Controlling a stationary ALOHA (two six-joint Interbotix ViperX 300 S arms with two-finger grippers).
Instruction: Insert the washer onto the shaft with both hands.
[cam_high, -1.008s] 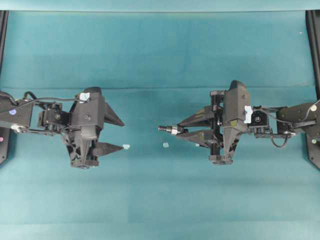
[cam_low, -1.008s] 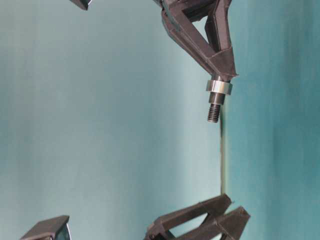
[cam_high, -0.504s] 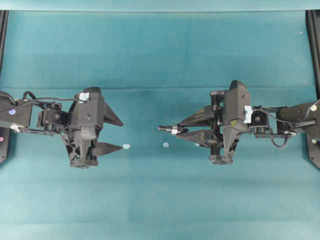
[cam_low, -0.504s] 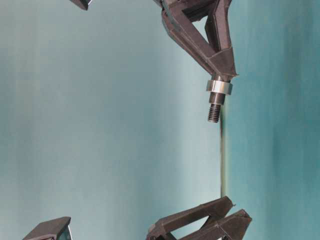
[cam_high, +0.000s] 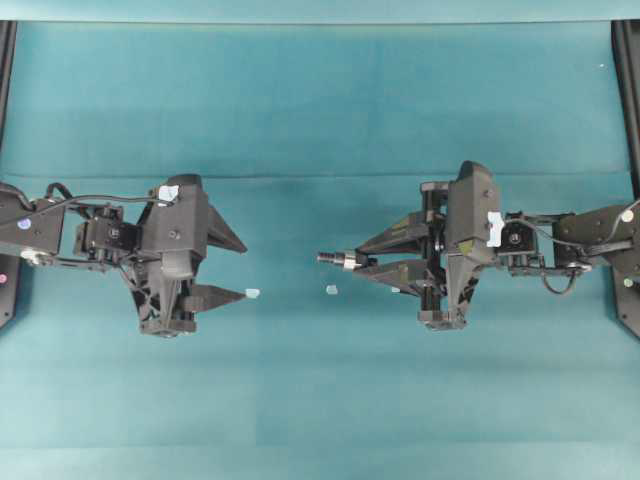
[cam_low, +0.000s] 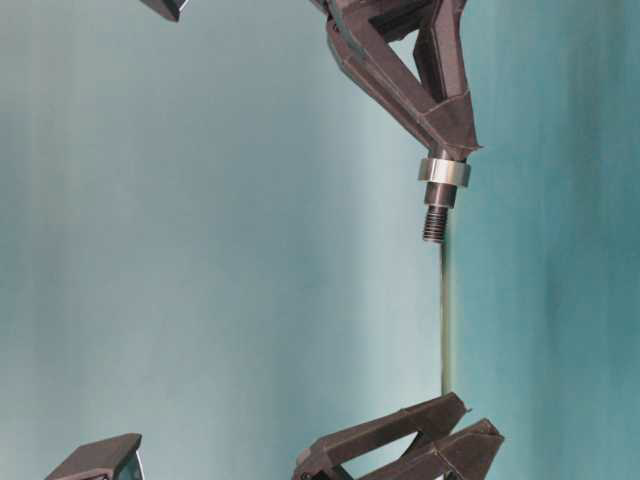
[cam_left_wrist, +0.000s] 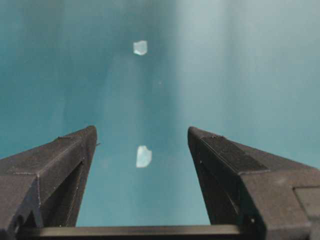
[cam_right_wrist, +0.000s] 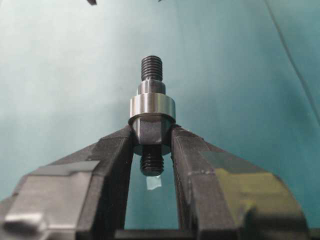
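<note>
The left gripper (cam_high: 244, 267) hangs spread wide over the cloth (cam_high: 320, 110), holding nothing. Three pale bits (cam_left_wrist: 143, 156) lie on the cloth. The right gripper (cam_high: 365, 262) pinches the shaft (cam_high: 336, 259), whose long axis lies level, threaded end pointing left. The washer (cam_right_wrist: 152, 106) sits ringed around it, against the fingertips. No writing is readable.

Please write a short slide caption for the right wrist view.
Right gripper shut on the shaft, silvery washer already seated.
</note>
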